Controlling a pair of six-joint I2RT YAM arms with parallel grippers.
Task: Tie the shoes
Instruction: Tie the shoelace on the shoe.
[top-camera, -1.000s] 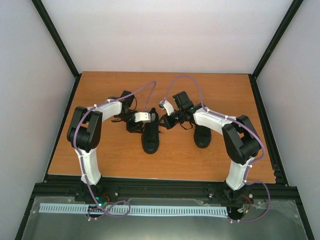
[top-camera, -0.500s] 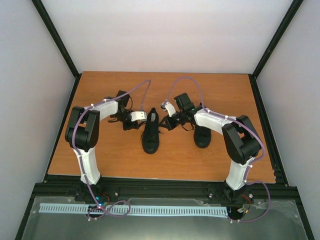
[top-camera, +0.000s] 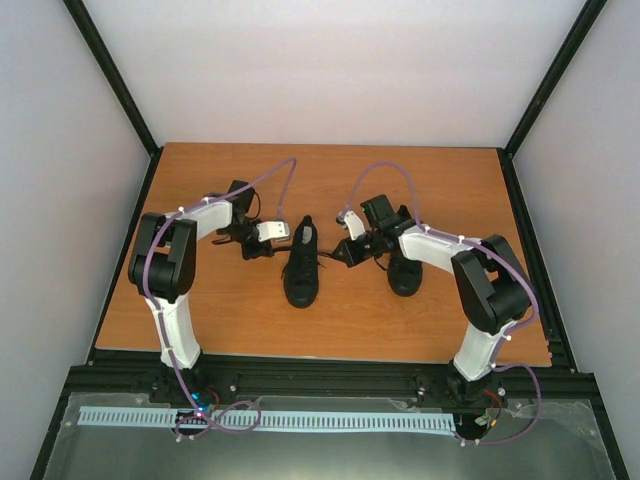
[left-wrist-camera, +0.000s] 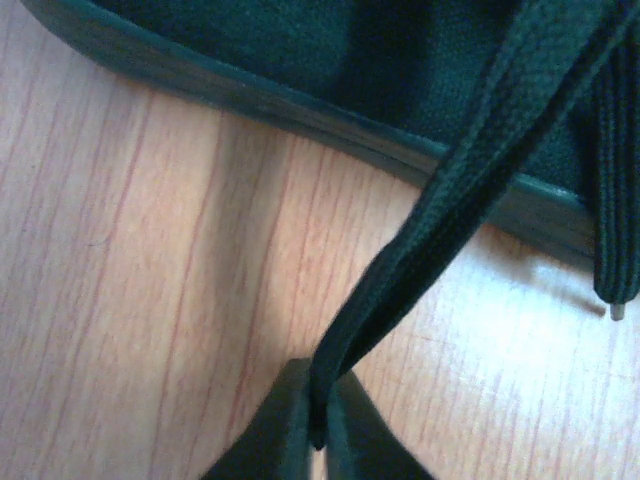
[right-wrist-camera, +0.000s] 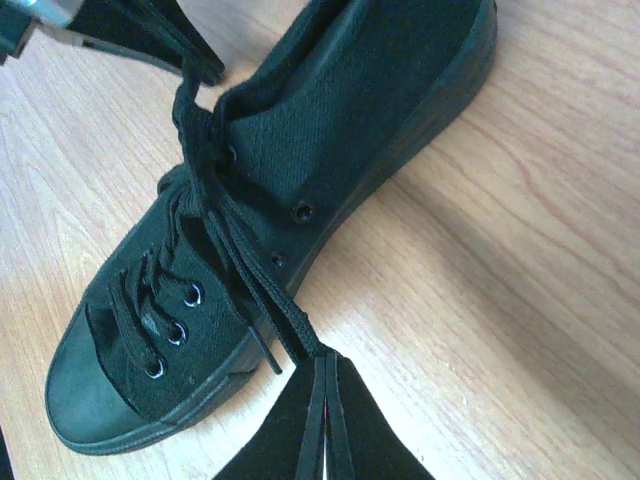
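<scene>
Two black canvas shoes sit on the wooden table (top-camera: 420, 190). The middle shoe (top-camera: 300, 268) lies about halfway between the left and right edges, heel toward the far edge and toe toward the near edge. The right-hand shoe (top-camera: 405, 277) lies beside it, nearer the right edge and turned the same way. The right arm partly covers it.

Both arms reach in toward the middle shoe, one from each side.

The left gripper (left-wrist-camera: 320, 400) sits just off the shoe's left side, low over the table, fingers pressed together on a flat black lace (left-wrist-camera: 470, 170). From the pinch the lace rises in a straight, taut line back over the shoe's rubber sole (left-wrist-camera: 250, 100). A loose lace tip (left-wrist-camera: 612, 290) with a pale end hangs over that sole nearby, touching neither finger.

The right gripper (right-wrist-camera: 325, 400) is off the shoe's right side, also closed, pinching a second lace (right-wrist-camera: 255, 270). This strand runs from the fingertips up across the side of the shoe to the upper eyelets near the ankle opening. In the right wrist view the shoe stands upright on its sole. The lower eyelets are laced, and the left gripper's dark fingers show just beyond the shoe's opening.
</scene>
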